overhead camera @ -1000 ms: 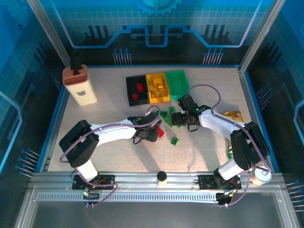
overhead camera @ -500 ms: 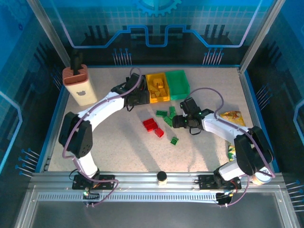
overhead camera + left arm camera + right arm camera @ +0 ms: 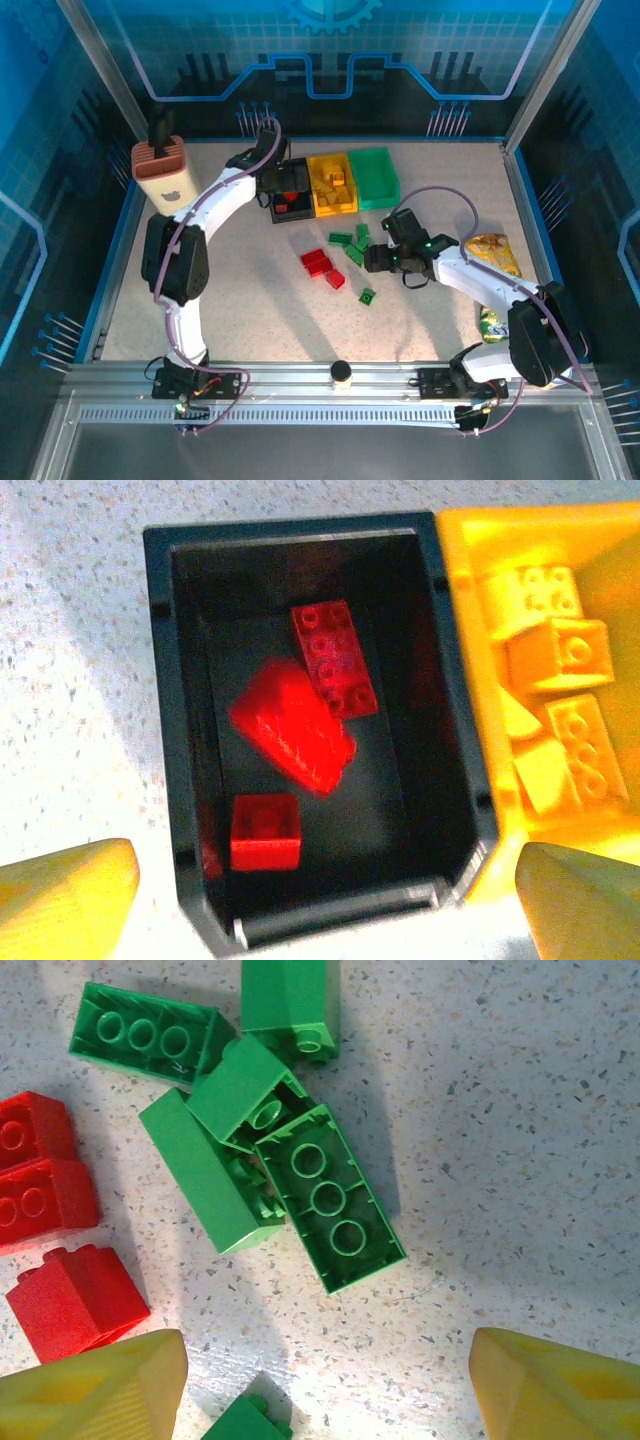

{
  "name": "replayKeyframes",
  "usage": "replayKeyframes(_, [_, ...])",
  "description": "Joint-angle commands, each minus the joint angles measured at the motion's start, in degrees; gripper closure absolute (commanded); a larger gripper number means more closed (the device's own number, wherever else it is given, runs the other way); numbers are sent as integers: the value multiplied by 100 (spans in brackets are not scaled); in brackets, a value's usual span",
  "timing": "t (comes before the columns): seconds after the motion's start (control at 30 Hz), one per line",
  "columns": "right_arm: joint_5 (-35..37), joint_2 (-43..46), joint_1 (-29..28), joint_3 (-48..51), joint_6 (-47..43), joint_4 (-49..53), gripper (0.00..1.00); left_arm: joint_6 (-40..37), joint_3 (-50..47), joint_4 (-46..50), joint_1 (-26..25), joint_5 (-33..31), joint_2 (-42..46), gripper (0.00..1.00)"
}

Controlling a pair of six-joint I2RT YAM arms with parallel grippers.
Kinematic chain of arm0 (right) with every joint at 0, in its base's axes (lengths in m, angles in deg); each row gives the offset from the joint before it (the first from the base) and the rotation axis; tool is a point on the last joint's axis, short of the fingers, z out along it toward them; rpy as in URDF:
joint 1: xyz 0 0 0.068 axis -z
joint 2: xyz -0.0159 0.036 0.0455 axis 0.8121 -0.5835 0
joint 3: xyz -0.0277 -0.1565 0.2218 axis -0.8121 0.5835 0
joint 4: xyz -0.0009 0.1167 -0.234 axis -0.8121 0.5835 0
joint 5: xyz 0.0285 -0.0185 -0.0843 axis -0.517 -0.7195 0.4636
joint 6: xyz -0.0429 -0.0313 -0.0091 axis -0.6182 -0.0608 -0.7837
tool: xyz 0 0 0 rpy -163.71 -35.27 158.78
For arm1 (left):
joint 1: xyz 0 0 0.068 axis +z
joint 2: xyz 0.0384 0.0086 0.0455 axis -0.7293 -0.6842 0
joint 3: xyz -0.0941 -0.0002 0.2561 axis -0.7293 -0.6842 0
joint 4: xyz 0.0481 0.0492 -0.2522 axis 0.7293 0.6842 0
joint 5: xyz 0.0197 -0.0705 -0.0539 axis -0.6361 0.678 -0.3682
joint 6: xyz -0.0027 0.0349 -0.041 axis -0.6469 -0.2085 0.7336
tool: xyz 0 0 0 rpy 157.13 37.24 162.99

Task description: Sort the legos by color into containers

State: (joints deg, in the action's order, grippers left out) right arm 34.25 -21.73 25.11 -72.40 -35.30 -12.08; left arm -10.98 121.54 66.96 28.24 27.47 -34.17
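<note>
My left gripper [image 3: 273, 175] hangs open over the black bin [image 3: 270, 208], its yellow fingertips [image 3: 70, 885] wide apart with nothing between them. In the left wrist view the black bin [image 3: 160, 680] holds a long red brick [image 3: 335, 660], a blurred red brick [image 3: 292, 727] and a small red one [image 3: 265, 832]. The yellow bin [image 3: 315, 195] holds several yellow bricks [image 3: 555, 655]; beside it stands the green bin [image 3: 372, 178]. My right gripper [image 3: 380, 258] is open just above the table beside a cluster of green legos [image 3: 330, 1200]. Red legos [image 3: 318, 262] lie left of them, and a single green one [image 3: 368, 296] lies nearer.
A beige-and-brown holder [image 3: 168, 180] stands at the back left. Yellow-green snack bags [image 3: 492, 248] lie by the right wall. A small round object [image 3: 342, 374] sits on the front rail. Open tabletop stretches at the left and front.
My left gripper carried a red brick from the table's middle to the black bin and opened; the brick now shows blurred inside the bin. The right gripper shifted slightly.
</note>
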Motion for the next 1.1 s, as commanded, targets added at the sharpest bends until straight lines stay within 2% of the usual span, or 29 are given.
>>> replayKeyframes(0.0, [-179, -140, -135, -119, -167, 106, 25, 137, -602, -367, -79, 340, 1017, 3])
replayKeyframes(0.1, [-290, -454, -417, -428, -456, 165, 26, 260, -1266, -537, -92, 343, 1628, 5])
replayKeyframes(0.4, [159, -1749, -1500, -1525, -1044, 802, 25, 536, -3086, -905, -148, 256, 3123, 7])
replayKeyframes(0.6, [523, -2573, -1716, -2013, -1002, 1075, 28, 602, -3848, -987, -143, 94, 3591, 7])
replayKeyframes(0.7, [483, -2844, -1819, -2138, -1004, 1099, 31, 640, -4063, -996, -143, 101, 3668, 8])
replayKeyframes(0.8, [528, -2953, -1932, -2230, -986, 1142, 39, 658, -4180, -1016, -143, 90, 3720, 9])
replayKeyframes(0.9, [693, -2923, -2058, -2341, -970, 1257, 59, 655, -4245, -1010, -145, 64, 3798, 10])
replayKeyframes(0.97, [744, -2842, -2115, -2392, -990, 1305, 69, 657, -4279, -1017, -141, 42, 3860, 11])
replayKeyframes(1.07, [764, -2712, -2134, -2540, -1005, 1380, 74, 644, -4336, -971, -138, -2, 3973, 12])
